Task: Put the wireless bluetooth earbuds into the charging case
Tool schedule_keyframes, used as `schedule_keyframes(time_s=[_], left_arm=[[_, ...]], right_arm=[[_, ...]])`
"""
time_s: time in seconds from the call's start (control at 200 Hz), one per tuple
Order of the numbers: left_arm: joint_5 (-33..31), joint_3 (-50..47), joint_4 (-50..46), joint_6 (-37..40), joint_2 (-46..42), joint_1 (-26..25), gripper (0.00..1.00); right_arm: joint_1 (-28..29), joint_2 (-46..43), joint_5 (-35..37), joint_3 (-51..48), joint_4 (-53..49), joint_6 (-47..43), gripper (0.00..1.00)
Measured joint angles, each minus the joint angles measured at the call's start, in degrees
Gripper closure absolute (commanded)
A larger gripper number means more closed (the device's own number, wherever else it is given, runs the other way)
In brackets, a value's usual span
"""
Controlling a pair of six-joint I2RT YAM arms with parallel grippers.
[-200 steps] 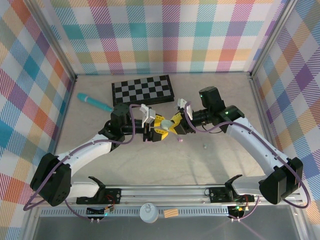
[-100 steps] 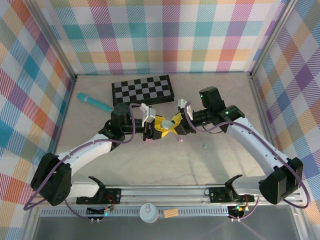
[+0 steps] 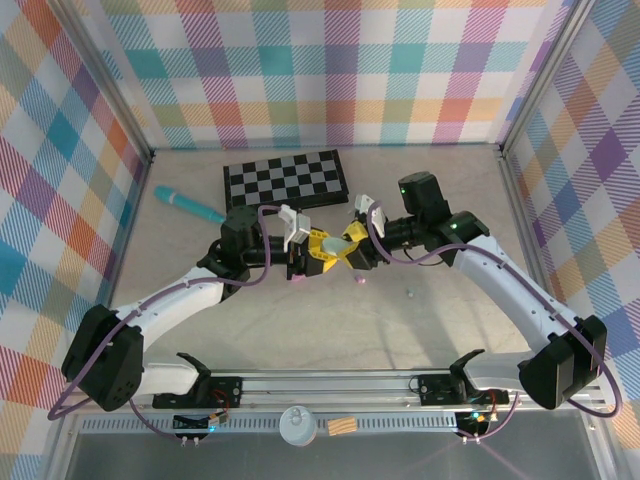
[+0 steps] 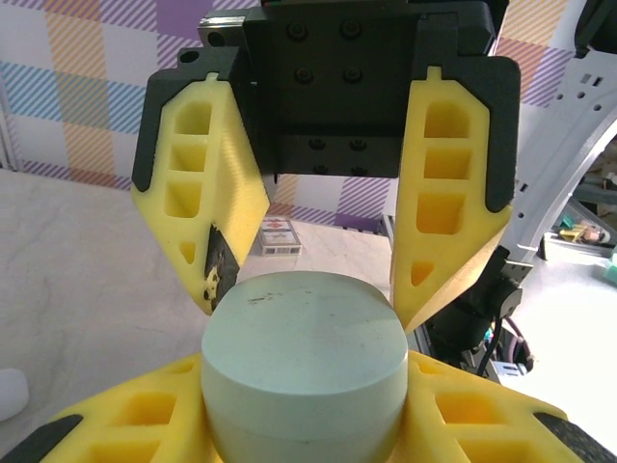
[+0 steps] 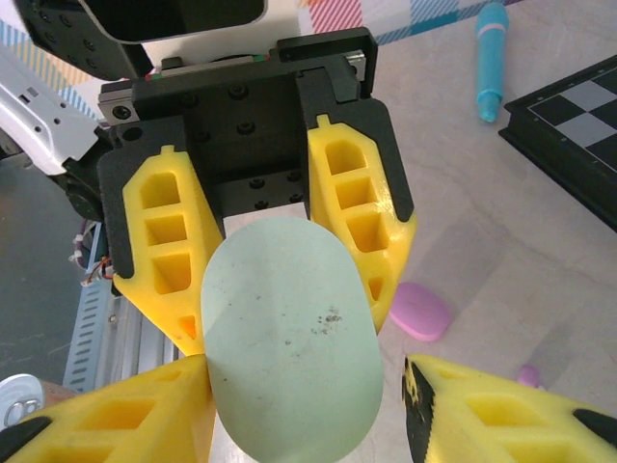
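Looking down from the top camera, both arms met over the middle of the desk (image 3: pixel 450 200). The left pincer (image 3: pixel 316 255) and the right pincer (image 3: pixel 345 249) were tip to tip, too crowded there to tell their grip. A pink earbud (image 3: pixel 361 281) lay on the desk just nearside of the right pincer. A pale earbud (image 3: pixel 410 293) lay further right, apart from it. A checkerboard (image 3: pixel 286 178) sat behind the pincers, with a teal pen (image 3: pixel 188 204) to its left.

From the left wrist, the left pincer (image 4: pixel 304 420) pinched a closed pale green case (image 4: pixel 304 338) between its two yellow fingers. The right pincer (image 4: pixel 311 311) faced it from beyond, spread to either side of the case's far end. One fingertip (image 4: pixel 217 285) sat at the case's edge, while the other stood off with a gap showing.

From the right wrist, the pale green case (image 5: pixel 289 357) ran lengthwise toward the camera, clamped at its far end by the left pincer (image 5: pixel 284 323). The right pincer (image 5: pixel 304 376) was spread, one finger (image 5: pixel 501 415) plainly clear of the case. A closed pink case (image 5: pixel 421 311) lay on the desk beside the left pincer, and the pink earbud (image 5: pixel 528 374) lay near it on the bare desk, inside no case. The teal pen (image 5: pixel 490 48) and a corner of the checkerboard (image 5: pixel 578 116) showed at the upper right.
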Motion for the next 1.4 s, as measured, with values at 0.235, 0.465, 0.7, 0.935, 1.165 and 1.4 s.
schedule_keyframes(time_s=[0.235,0.465,0.7,0.935,1.165,1.4], left_arm=[[-0.2,0.0,0.1,0.1,0.0,0.2,0.62],[1.1,0.0,0.1,0.2,0.0,0.1,0.62],[1.3,0.0,0.2,0.2,0.0,0.1,0.62],[1.2,0.0,0.2,0.2,0.0,0.1,0.61],[1.3,0.0,0.7,0.2,0.0,0.0,0.61],[1.3,0.0,1.3,0.0,0.0,0.0,0.61]], right_arm=[[-1.5,-2.1,0.8,-0.3,3.8,3.7,0.48],[-2.8,-2.8,3.3,-0.3,7.5,5.7,0.47],[-2.8,-2.8,6.2,-0.3,8.2,6.8,0.45],[-2.7,-2.8,7.2,-0.3,7.8,7.2,0.39],[-2.8,-3.7,3.6,-0.3,7.6,8.0,0.33],[-2.8,-5.8,1.7,-0.3,7.6,8.4,0.35]])
